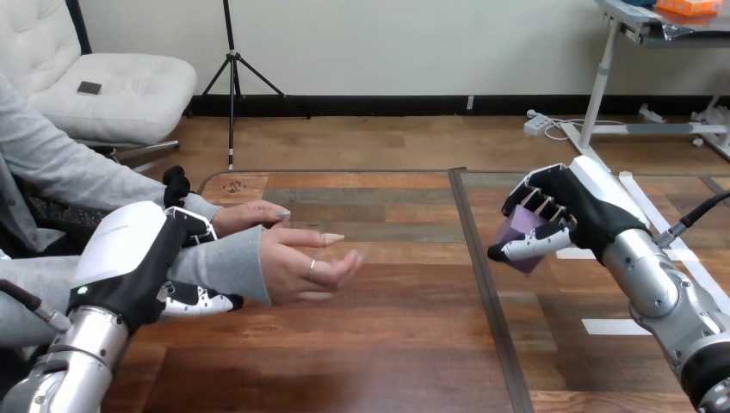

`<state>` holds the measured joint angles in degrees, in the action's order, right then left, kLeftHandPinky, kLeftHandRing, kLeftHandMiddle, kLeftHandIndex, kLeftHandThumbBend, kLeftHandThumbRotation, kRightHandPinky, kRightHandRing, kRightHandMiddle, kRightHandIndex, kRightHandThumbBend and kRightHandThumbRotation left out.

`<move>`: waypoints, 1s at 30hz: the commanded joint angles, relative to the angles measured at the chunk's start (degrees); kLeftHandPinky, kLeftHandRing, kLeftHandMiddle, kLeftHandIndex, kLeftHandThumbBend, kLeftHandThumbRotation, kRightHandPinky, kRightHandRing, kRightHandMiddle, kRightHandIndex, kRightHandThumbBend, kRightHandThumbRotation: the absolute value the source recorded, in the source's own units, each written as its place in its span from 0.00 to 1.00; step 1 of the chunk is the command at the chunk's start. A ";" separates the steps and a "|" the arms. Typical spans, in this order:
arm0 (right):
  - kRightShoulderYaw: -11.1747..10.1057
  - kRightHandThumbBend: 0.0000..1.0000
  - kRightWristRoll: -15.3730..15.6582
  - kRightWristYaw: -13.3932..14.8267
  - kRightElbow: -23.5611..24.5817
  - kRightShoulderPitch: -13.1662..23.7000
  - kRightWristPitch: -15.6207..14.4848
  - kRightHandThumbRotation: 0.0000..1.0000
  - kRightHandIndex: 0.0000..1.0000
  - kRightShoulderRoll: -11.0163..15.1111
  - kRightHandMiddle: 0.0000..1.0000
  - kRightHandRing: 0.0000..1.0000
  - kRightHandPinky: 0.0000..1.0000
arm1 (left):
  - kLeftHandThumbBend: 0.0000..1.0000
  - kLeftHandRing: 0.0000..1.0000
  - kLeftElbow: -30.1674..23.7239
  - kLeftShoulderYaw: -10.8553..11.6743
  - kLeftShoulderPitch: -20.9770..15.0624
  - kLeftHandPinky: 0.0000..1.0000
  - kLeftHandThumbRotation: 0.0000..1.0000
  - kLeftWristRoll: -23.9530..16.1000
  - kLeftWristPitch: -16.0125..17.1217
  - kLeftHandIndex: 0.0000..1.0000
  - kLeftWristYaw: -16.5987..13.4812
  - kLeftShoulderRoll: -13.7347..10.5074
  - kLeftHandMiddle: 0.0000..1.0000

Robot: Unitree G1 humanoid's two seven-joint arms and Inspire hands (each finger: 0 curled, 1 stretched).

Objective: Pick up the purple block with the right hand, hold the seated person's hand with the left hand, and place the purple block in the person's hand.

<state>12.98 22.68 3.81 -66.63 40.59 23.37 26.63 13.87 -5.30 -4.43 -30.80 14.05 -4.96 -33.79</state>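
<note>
Two robot hands of mine showed in the head view, one at each side of the desk (387,344). At the near left, my left robot hand (129,258) was wrapped round the person's wrist (225,265), which was in a grey sleeve. Its fingers curled over the top of the sleeve and its thumb lay under it, on the near side. Beyond that grip, the person's nearer hand (301,262) was open, with its fingers pointing right. The person's farther hand (254,213) lay just behind it, nearer the desk's far edge.

At the right, my right robot hand (572,202) was clasped on the purple block (516,228). Its fingers came down over the block's far side and its thumb crossed the near face. The block sat tilted in that grasp, one corner pointing down toward the desk. It was well apart from the person's open hand, off to that hand's right, with a stretch of bare desk between the two.
</note>
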 commanded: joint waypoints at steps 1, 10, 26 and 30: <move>-2.25 0.78 -1.93 2.49 3.21 1.56 1.39 0.00 0.46 -1.31 0.44 0.40 0.35 | 0.57 0.23 -4.63 1.64 -3.76 0.17 0.00 0.93 1.15 0.29 -2.38 1.82 0.28; -4.11 0.79 -4.82 2.54 3.69 1.05 1.88 0.00 0.45 -3.10 0.43 0.39 0.35 | 0.57 0.23 -3.86 1.28 -4.30 0.18 0.00 1.37 2.30 0.29 -2.17 2.41 0.28; -6.48 0.79 -8.84 1.98 5.18 0.06 2.66 0.00 0.46 -6.23 0.44 0.39 0.35 | 0.61 0.23 -4.04 0.80 -4.79 0.17 0.00 0.87 2.57 0.30 -2.80 3.63 0.28; -7.10 0.80 -9.91 1.93 5.54 -0.25 3.41 0.00 0.46 -7.23 0.44 0.39 0.35 | 0.62 0.22 -3.94 0.67 -5.08 0.17 0.00 1.10 2.46 0.29 -2.58 4.11 0.28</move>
<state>7.95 14.42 5.19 -65.12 38.61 24.67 20.98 13.81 -5.30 -4.45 -30.97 14.24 -5.50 -31.88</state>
